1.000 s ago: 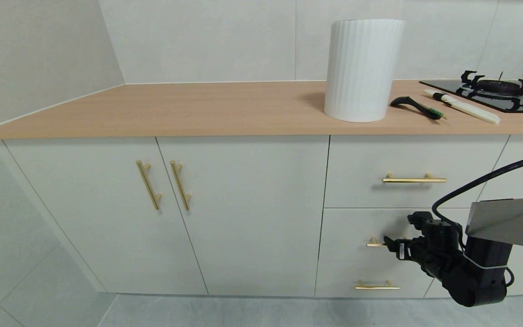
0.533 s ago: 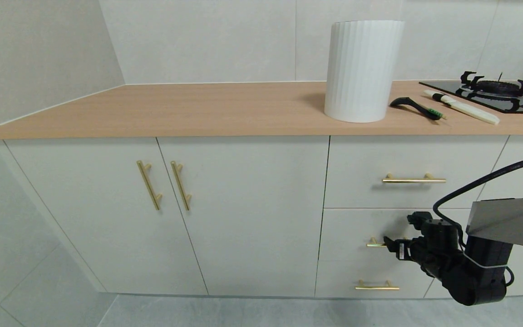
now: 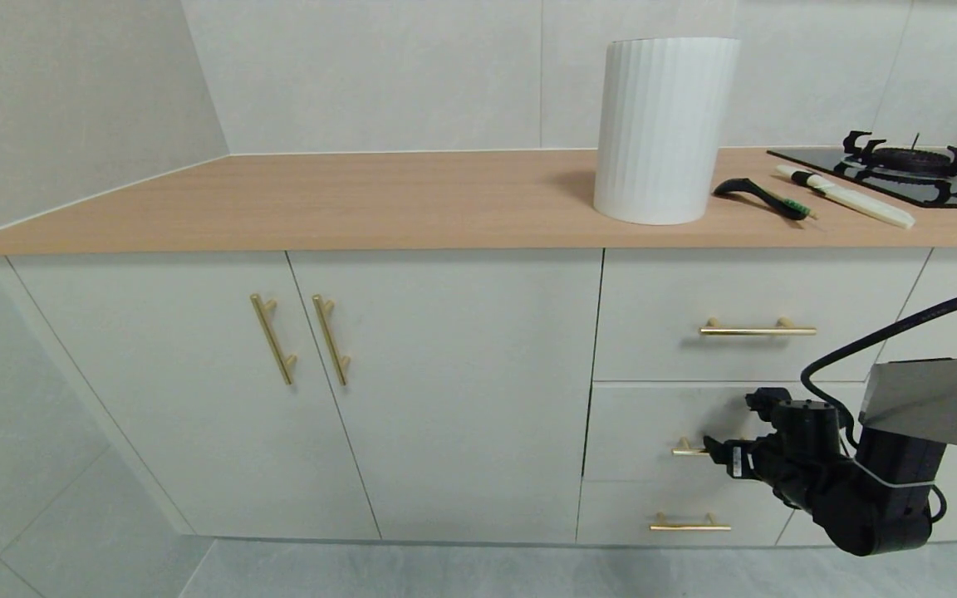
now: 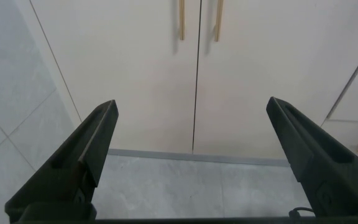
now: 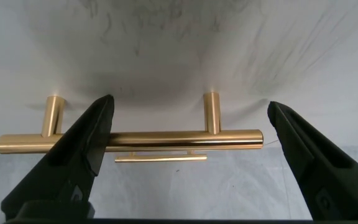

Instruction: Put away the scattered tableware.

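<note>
Lying flat on the table (image 3: 362,199) just right of the white ribbed canister (image 3: 663,129): black-handled utensil (image 3: 765,197) and, slightly farther from the canister, long white utensil (image 3: 848,195), side by side. Well below the canister, at the middle drawer front: right end effector (image 3: 711,453), fingers spread either side of the brass drawer handle (image 5: 135,139), not pinching it. Below and left of the canister: left end effector (image 4: 190,109), likewise spread wide, facing the cupboard doors (image 4: 197,62).
</note>
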You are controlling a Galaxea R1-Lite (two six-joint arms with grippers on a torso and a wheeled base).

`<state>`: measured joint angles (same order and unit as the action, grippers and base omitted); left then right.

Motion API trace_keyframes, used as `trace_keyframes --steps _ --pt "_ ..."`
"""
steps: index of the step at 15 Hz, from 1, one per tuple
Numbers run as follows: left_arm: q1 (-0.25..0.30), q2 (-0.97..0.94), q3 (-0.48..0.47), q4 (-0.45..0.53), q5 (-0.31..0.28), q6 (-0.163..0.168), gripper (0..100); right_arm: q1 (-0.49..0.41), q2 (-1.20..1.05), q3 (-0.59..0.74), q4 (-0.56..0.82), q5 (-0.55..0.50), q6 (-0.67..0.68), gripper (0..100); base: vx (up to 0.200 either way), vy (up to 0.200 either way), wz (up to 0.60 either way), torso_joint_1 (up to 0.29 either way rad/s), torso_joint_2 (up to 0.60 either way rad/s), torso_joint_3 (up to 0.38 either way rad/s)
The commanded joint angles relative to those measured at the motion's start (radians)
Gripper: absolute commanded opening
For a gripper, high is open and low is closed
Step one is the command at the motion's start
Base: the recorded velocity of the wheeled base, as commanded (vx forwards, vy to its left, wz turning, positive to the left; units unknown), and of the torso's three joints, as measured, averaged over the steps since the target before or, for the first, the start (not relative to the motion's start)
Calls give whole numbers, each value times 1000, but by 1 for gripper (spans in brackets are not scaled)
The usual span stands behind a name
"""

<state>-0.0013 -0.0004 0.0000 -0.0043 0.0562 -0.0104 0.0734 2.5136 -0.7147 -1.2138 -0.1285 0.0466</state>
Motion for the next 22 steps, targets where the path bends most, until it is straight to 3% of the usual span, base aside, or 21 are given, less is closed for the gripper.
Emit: trace_keyframes --steps 1,3,6,8,10,12,14,16,22 --pt "0 0 0 0 1 0 100 0 -30 26 27 0 -1 100 0 0 0 0 0 0" --pt "0 0 0 0 1 0 100 2 -82 66 63 7 -1 100 0 0 0 0 0 0" --pt "0 0 0 0 1 0 100 8 -358 175 264 35 -8 100 0 0 0 0 0 0" --pt "0 0 0 0 1 0 100 26 -519 178 404 44 -8 100 0 0 0 0 0 0" --pt "0 0 0 0 1 0 100 72 -800 138 672 46 -7 100 0 0 0 0 0 0" --pt "0 0 0 0 1 0 100 101 -926 101 775 43 -1 100 0 0 0 0 0 0" --pt "0 0 0 0 1 0 100 112 -929 98 769 41 12 100 0 0 0 0 0 0" --pt "0 0 0 0 1 0 100 112 -814 104 680 38 18 100 0 0 0 0 0 0" --pt "0 0 0 0 1 0 100 112 -443 146 197 -51 45 100 0 0 0 0 0 0"
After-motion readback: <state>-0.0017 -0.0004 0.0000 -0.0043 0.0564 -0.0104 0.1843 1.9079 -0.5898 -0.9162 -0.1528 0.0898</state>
